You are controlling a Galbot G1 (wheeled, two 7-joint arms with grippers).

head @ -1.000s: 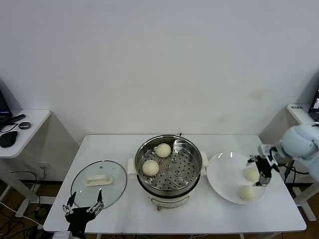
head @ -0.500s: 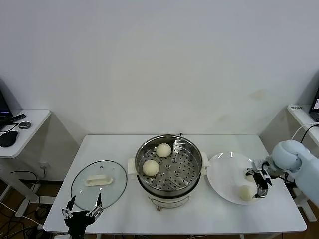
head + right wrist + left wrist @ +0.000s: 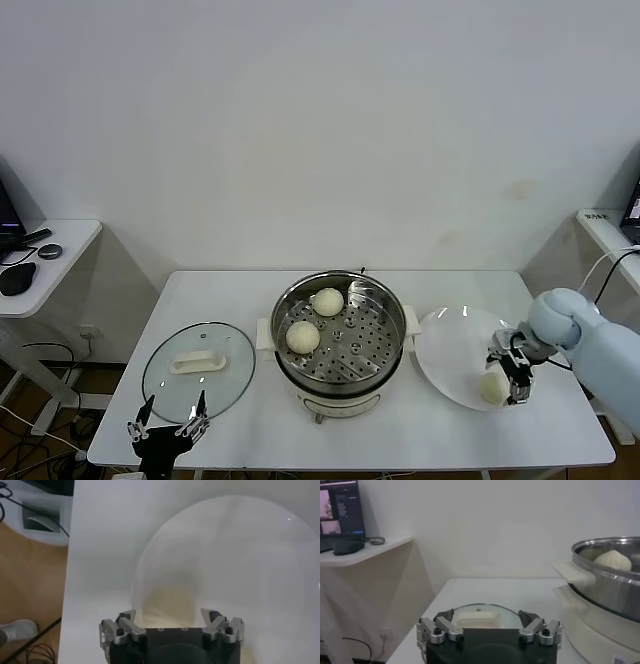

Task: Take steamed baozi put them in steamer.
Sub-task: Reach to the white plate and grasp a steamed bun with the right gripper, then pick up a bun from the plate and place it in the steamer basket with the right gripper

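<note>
White plate [image 3: 445, 350], right gripper [image 3: 508, 372] spread wide over a baozi [image 3: 492, 387], not clamping it, left gripper [image 3: 168, 431] parked open.

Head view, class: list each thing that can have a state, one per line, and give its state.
Steamer: uncovered, two baozi inside.
Lid: off, flat on the table left of the steamer.
Plate: one baozi visible on it.
Right gripper: open, over that plate baozi.
Left gripper: open, parked at the table's near edge.
</note>
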